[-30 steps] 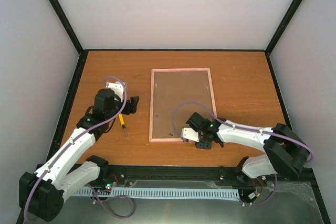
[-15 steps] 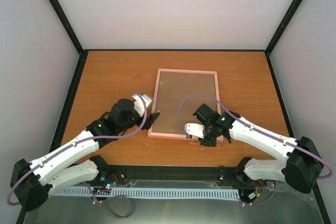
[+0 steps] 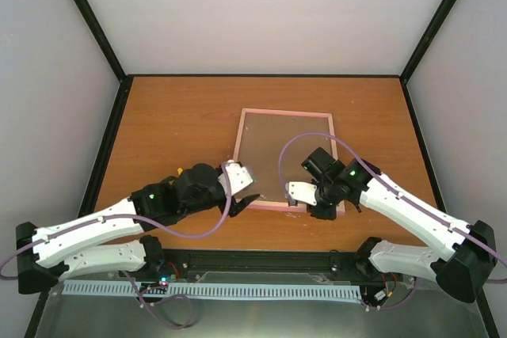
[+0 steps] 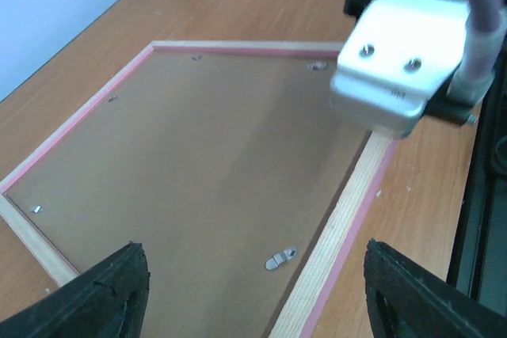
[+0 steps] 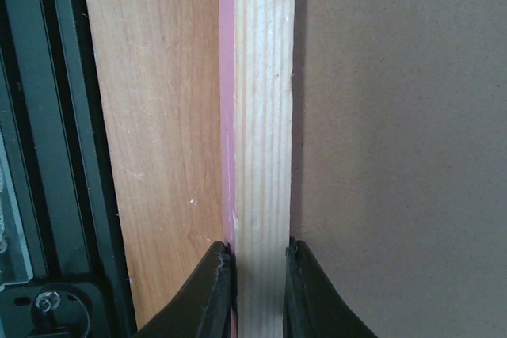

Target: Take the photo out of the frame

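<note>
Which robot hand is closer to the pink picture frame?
The right. The right gripper is shut on the frame's near wooden edge, pinching it. The left gripper hangs open at the frame's near left corner, not gripping it.

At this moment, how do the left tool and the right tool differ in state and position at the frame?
The right tool is shut on the frame's near wooden rail; the left tool stands open, gripping nothing. The right tool sits toward the near right corner, the left tool by the near left corner. Both are at the near edge of the frame, which lies back side up.
</note>
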